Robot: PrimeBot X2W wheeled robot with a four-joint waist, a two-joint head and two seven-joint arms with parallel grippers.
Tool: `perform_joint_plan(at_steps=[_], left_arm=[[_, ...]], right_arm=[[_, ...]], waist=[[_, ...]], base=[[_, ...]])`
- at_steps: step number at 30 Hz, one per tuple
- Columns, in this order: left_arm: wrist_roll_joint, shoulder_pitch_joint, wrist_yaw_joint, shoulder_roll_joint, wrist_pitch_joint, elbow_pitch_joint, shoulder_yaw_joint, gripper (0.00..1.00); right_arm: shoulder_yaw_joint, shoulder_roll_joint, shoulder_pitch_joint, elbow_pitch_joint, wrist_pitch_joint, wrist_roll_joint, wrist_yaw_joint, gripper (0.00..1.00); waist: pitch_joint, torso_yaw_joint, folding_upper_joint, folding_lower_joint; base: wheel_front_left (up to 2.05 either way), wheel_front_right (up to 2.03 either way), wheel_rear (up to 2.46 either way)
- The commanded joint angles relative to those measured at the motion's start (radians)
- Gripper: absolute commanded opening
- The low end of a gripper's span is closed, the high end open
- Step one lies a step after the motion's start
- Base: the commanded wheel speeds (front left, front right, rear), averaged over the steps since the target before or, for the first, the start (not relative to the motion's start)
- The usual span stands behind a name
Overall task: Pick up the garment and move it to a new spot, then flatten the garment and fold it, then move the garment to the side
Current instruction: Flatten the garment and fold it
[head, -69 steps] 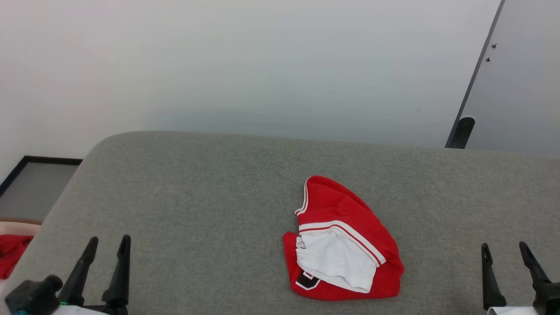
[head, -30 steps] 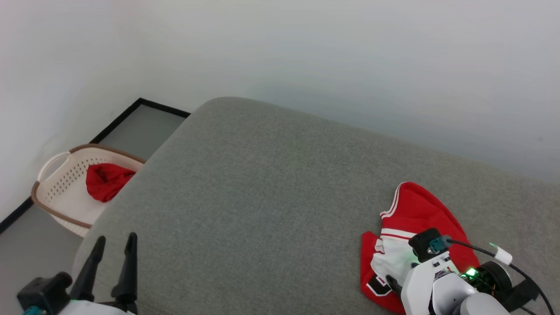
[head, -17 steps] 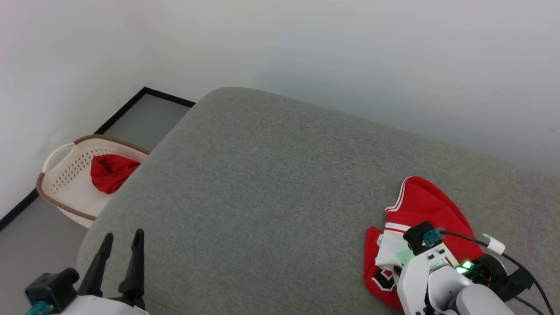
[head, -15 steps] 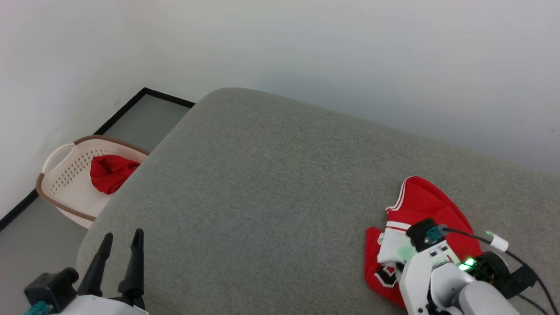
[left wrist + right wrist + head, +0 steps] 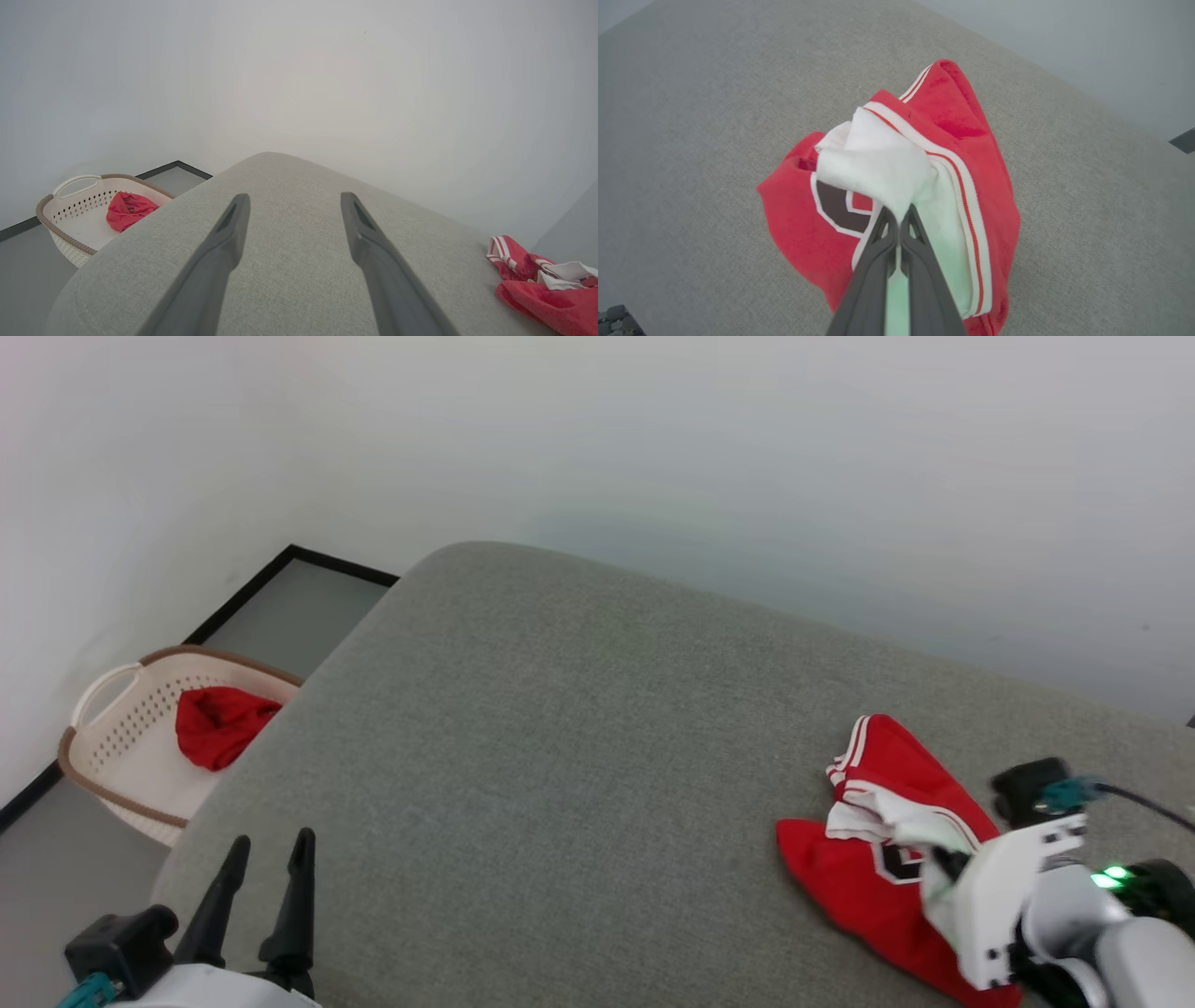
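Note:
The garment (image 5: 882,775), a red jersey shirt with white sleeves and striped trim, lies crumpled at the right of the grey padded surface (image 5: 560,756). My right gripper (image 5: 945,866) is shut on its white sleeve. In the right wrist view the fingertips (image 5: 899,218) pinch the white fabric (image 5: 878,163), which is raised above the red body, and a black white-outlined letter (image 5: 836,205) shows beneath. My left gripper (image 5: 269,851) stands open at the lower left, far from the garment (image 5: 546,289), with nothing between its fingers (image 5: 233,224).
A cream perforated basket (image 5: 73,758) holding a plain red cloth (image 5: 210,723) stands on the floor left of the padded surface, also in the left wrist view as the basket (image 5: 44,215). A pale wall rises behind. The surface's rounded left edge (image 5: 243,775) drops off.
My right gripper has shut on the white sleeve and moved it, spreading the red cloth and baring the black letter. The head camera has shifted slightly. The left gripper stays open.

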Motion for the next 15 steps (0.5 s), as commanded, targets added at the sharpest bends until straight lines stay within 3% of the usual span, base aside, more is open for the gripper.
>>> perform_joint_plan(at_steps=[1, 8, 15], left_arm=[[-0.006, -0.007, -0.002, 0.006, 0.0, 0.003, -0.008, 1.0], [-0.015, -0.021, -0.003, 0.013, 0.003, 0.015, -0.027, 1.0], [-0.024, -0.027, -0.003, 0.007, 0.002, 0.018, -0.039, 1.0]], right_arm=[[-0.042, -0.011, 0.024, -0.023, 0.009, 0.008, -0.001, 0.0], [-0.23, -0.023, 0.086, -0.074, 0.028, -0.008, -0.001, 0.0], [-0.408, -0.021, 0.132, -0.032, 0.022, -0.066, -0.001, 0.0]], waist=[[-0.008, -0.009, 0.0, 0.0], [-0.012, -0.041, 0.0, 0.0], [0.007, -0.079, 0.0, 0.0]], base=[[0.0, 0.0, 0.0], [0.0, 0.0, 0.0], [0.0, 0.0, 0.0]])
